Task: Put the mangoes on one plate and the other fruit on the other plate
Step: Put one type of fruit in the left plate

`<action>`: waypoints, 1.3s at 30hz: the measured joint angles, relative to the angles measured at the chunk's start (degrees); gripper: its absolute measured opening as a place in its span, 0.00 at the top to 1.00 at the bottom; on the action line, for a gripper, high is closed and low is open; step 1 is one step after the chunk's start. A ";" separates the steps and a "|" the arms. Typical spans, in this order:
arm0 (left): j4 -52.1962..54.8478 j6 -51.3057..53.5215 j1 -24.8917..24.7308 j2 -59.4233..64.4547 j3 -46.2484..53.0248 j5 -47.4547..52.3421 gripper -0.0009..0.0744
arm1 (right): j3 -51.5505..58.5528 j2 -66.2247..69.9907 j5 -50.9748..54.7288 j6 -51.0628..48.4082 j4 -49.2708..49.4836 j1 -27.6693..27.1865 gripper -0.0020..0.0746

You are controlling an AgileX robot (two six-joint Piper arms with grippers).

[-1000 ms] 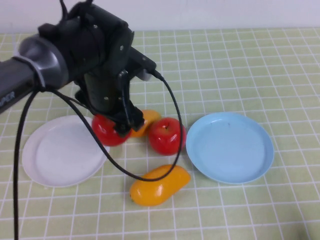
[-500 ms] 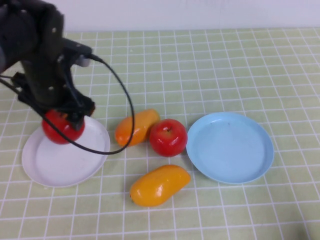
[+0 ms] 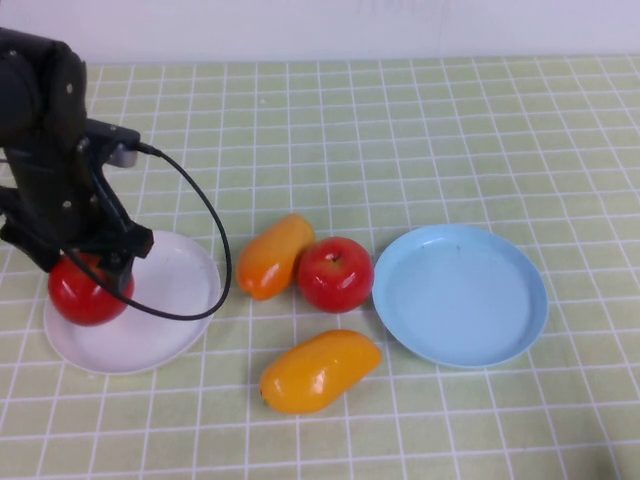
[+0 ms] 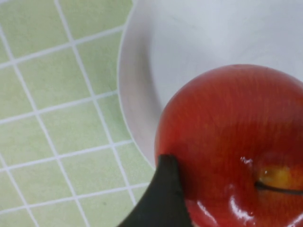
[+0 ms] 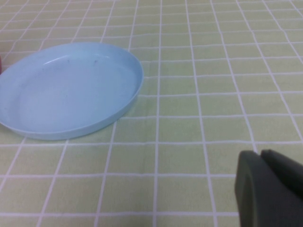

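**While one apple hangs over the white plate, both mangoes lie bare on the cloth**

Where the two mangoes lie, their long axes slant alike: the upper mango (image 3: 274,257) runs from lower left to upper right, touching the free apple (image 3: 335,274); the lower mango (image 3: 319,371) lies the same way, near the light blue plate (image 3: 460,294). Both are smooth, oval and orange-yellow.

Since half a second ago the left gripper (image 3: 92,272) has carried its glossy red apple (image 3: 85,290) further toward the near left rim of the white plate (image 3: 168,300); the upper mango has turned a little. Its fingers (image 4: 158,198) grasp the apple, spread wide around it.

The right gripper (image 5: 267,189) sits low above the green checked cloth (image 3: 450,130) beside the blue plate, jaws clenched on nothing. Both plates are shallow, round and rimmed.
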 joint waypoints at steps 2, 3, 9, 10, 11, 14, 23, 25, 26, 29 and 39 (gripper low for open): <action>-0.12 0.00 0.00 0.82 0.13 0.00 0.19 | 0.00 0.00 0.00 0.00 0.00 0.00 1.00; -0.12 -0.13 0.00 1.04 0.25 0.00 0.16 | 0.00 0.00 0.00 0.00 0.00 0.00 0.99; -0.12 -0.36 0.00 1.32 0.02 0.00 0.10 | 0.00 0.00 0.00 0.00 0.00 0.00 0.99; -0.12 -0.36 0.00 1.32 -0.55 0.00 0.10 | 0.00 0.00 0.00 0.00 0.00 0.00 0.99; -0.29 -0.36 0.00 1.32 -1.05 0.00 0.10 | 0.00 0.00 0.00 0.00 0.00 0.00 0.99; -2.00 -0.46 0.00 1.32 -3.11 0.00 0.10 | 0.00 0.00 0.00 0.00 0.00 0.00 0.99; -17.63 2.29 -3.12 0.81 -6.61 -0.61 0.10 | 0.00 0.00 0.00 0.00 0.00 0.00 0.99; -18.32 4.51 -6.24 0.81 -6.61 -3.02 0.10 | 0.00 0.00 0.00 0.00 0.00 0.00 0.99; -18.56 6.00 -8.26 0.81 -6.61 -4.71 0.10 | 0.00 0.00 0.00 0.00 0.00 0.00 0.99; -18.42 10.40 -14.20 0.92 -6.61 -9.54 0.10 | 0.00 0.00 0.00 0.00 0.00 0.00 0.99; -7.17 13.27 -27.96 3.34 -6.99 -16.92 0.10 | 0.00 0.00 0.00 0.00 0.00 0.00 0.99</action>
